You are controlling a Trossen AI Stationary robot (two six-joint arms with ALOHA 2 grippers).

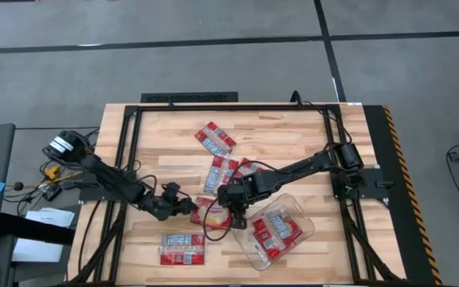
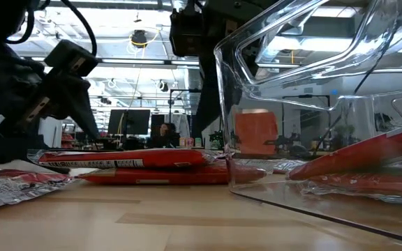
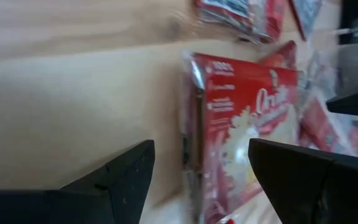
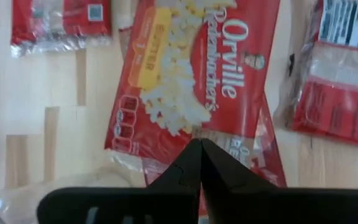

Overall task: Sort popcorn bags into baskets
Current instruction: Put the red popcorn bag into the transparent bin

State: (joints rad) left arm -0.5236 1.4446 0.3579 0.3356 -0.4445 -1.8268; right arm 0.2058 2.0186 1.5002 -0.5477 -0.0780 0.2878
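Popcorn bags [image 1: 214, 137] are scattered over the middle of the bench [image 1: 293, 135]; several already lie in the clear basket [image 1: 249, 253] at the front right, with red packets showing through its wall in the low view; one bag sits alone toward the back, a cluster overlaps in the centre, and a single bag lies near the front edge, left of the basket.

The packets look flat, light and floppy, with crinkly film that is probably slippery; a pinch on a crimped end seam or a lifted edge is judged the safest hold, since a flat face gives little to bite on; where bags overlap, two could get dragged along together.

The bag [image 4: 191, 74] under the right tool [image 4: 199, 158] shows its yellow popcorn face; its long axis runs roughly away from the tool, slightly skewed, with the near short end right below the fingertips; in the right wrist view the fingers are pressed together with nothing seen between them, hovering just over that near end, beside the basket's left corner.

The left tool [image 3: 197, 180] is spread wide, with a bag [image 3: 247, 124] lying between and ahead of its fingers, not touched as far as can be told; that bag's long axis runs across from finger to finger, its sealed short end toward the left finger.
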